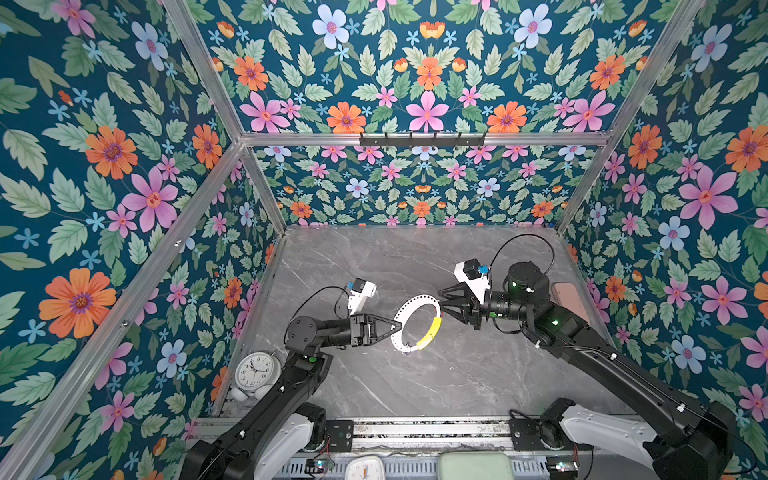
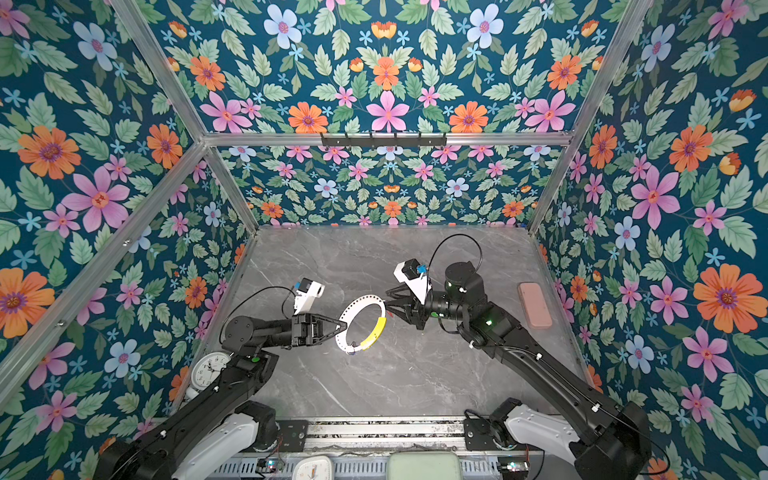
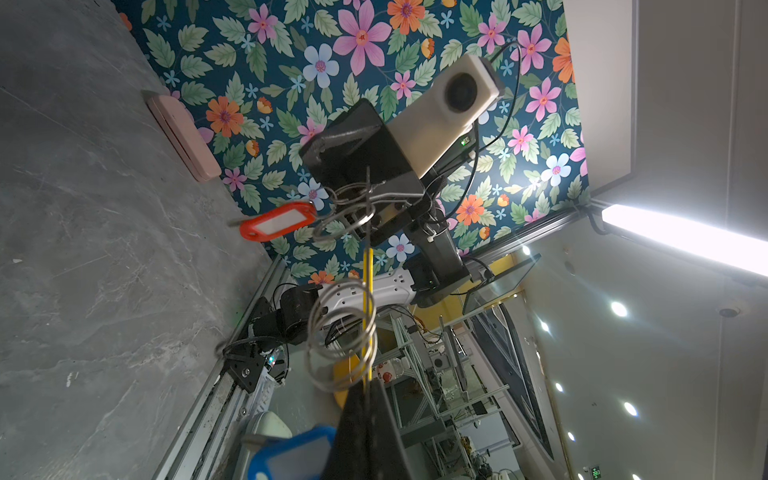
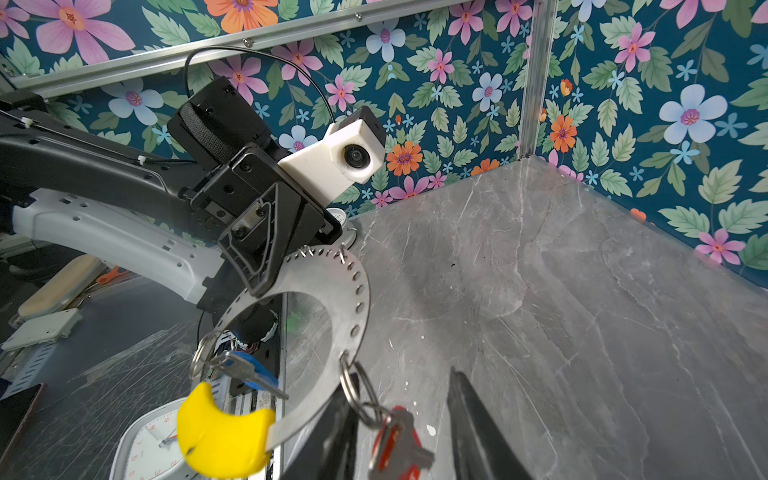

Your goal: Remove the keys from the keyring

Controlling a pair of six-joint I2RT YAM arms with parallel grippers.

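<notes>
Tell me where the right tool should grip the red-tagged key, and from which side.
Grip the red-tagged key by its head and tag, just below its split ring. Come from the side opposite the left tool, which clamps the keyring across the hoop. The key dangles free off the outer rim, between the open jaws of the right tool, so closing there should likely catch it.

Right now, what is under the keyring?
Hanging from the keyring: the blue-tagged key, and the red-tagged key between the jaws of the right gripper. Bare table beneath, also directly below the yellow section.
</notes>
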